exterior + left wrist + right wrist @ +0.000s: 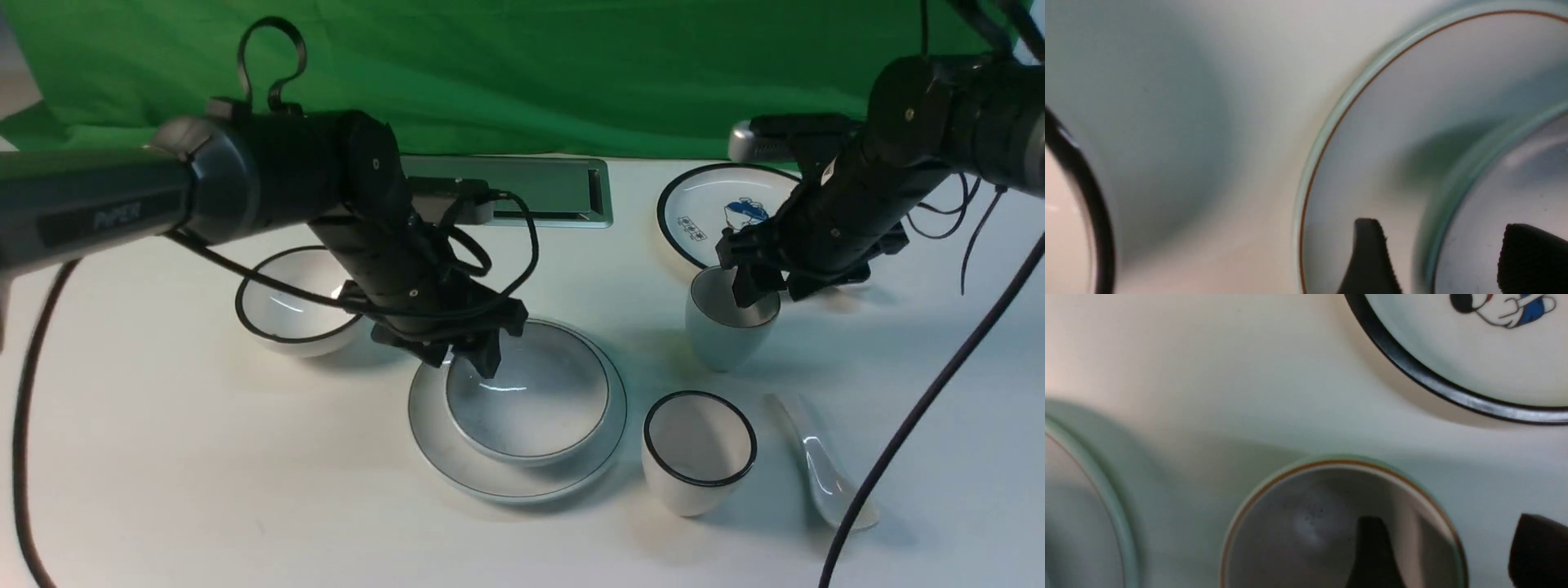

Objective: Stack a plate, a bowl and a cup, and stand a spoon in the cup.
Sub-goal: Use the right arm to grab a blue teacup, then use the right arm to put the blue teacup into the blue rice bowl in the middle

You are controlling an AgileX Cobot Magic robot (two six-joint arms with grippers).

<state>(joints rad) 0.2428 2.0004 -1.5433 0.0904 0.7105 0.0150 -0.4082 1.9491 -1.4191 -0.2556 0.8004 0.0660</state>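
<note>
on the left of the table, at about ten o'clock from the plate, sits a black-rimmed bowl, a spare that has no part in this. the plate lies mid-table with the bowl already set in it. the left gripper hangs at the bowl's ten o'clock rim with its fingers apart. one is over the plate and the other is inside the bowl, and neither presses the wall as far as i can see.

further right, at two o'clock from the plate and clear of it, the cup stands upright on the table. the right gripper straddles its rim, fingers spread wide, one down inside and one outside, not closed on anything. behind it, at one o'clock, is the black-rimmed plate with blue drawings. at four o'clock, just beside the big plate, stands the black-rimmed cup, and past that the spoon lies flat, its handle pointing away.

the cup looks light but hard, glazed and slick — the sort that slips from a lazy pinch and chips if knocked. i'd take it by the wall just under the rim, right where those fingers sit, squeeze firmly, carry it level and set it down softly, since glaze slides on glaze. the spoon wants holding by its thick handle.
</note>
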